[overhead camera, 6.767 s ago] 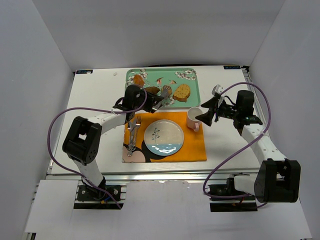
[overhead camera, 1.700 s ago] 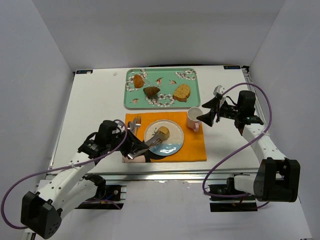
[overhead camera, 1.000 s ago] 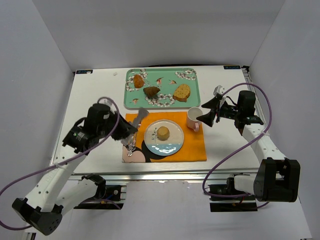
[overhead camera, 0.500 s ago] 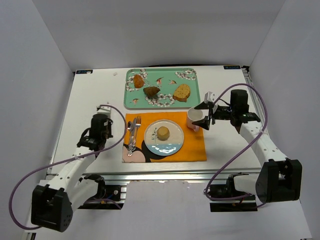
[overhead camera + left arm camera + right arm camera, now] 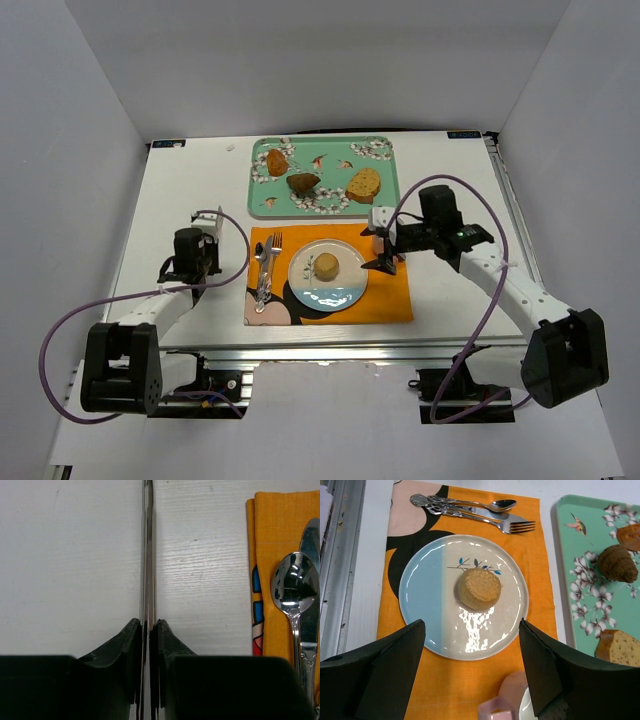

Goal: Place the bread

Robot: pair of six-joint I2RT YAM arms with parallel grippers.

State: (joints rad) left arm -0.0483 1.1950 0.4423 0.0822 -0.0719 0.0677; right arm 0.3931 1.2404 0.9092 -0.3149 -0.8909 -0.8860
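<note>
The bread (image 5: pixel 325 266) sits centred on the plate (image 5: pixel 347 289), on the orange placemat (image 5: pixel 388 300) — nothing touches it. The right gripper (image 5: pixel 471 625), by the plate's right edge, is spread wide and empty; the left gripper (image 5: pixel 148 540), left of the placemat, is clenched on metal tongs.

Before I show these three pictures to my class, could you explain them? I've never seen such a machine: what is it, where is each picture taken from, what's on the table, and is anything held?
It is two robot arms bolted to the near edge of a table, each ending in a two-finger gripper. One picture looks down from above. The other two come from a camera on each wrist. On an orange placemat sit a plate carrying the bread, some cutlery and a pink mug. A green tray behind holds three more bread pieces. The left gripper is shut on metal tongs over bare table. The right gripper hangs open over the mug, beside the plate, holding nothing.
</note>
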